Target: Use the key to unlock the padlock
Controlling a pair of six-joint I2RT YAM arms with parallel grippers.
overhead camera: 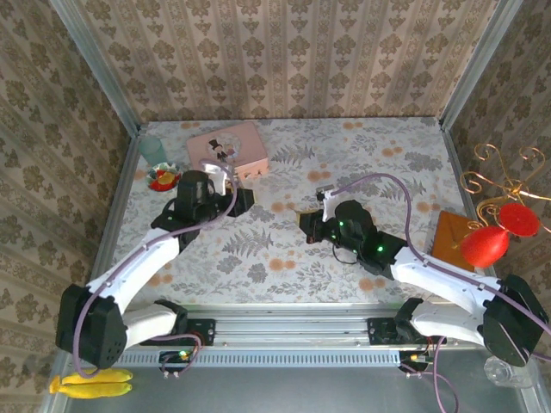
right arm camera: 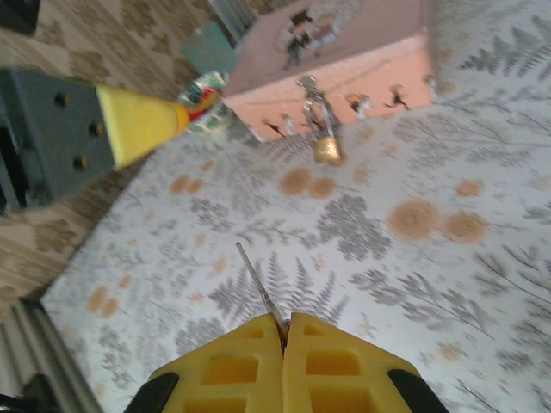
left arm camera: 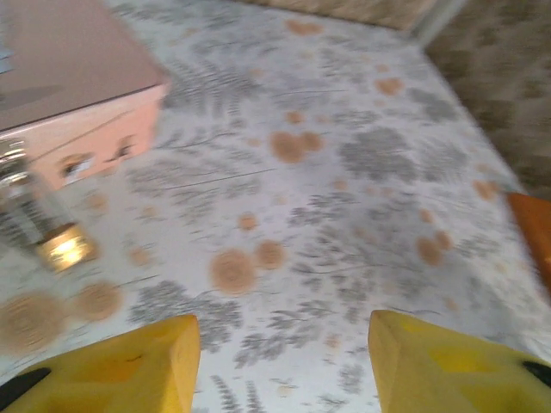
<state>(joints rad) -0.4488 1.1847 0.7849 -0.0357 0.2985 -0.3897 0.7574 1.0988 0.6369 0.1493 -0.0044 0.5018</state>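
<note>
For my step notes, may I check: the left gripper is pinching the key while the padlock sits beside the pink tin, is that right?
Not quite: the right gripper, not the left, is pinching the key, as the right wrist view shows. The left gripper stands open and empty. The padlock does sit beside the pink tin.

Bright even light; the padlock blurred in left wrist view.

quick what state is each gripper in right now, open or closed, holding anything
left gripper: open, nothing between its fingers
right gripper: closed on the key
</note>
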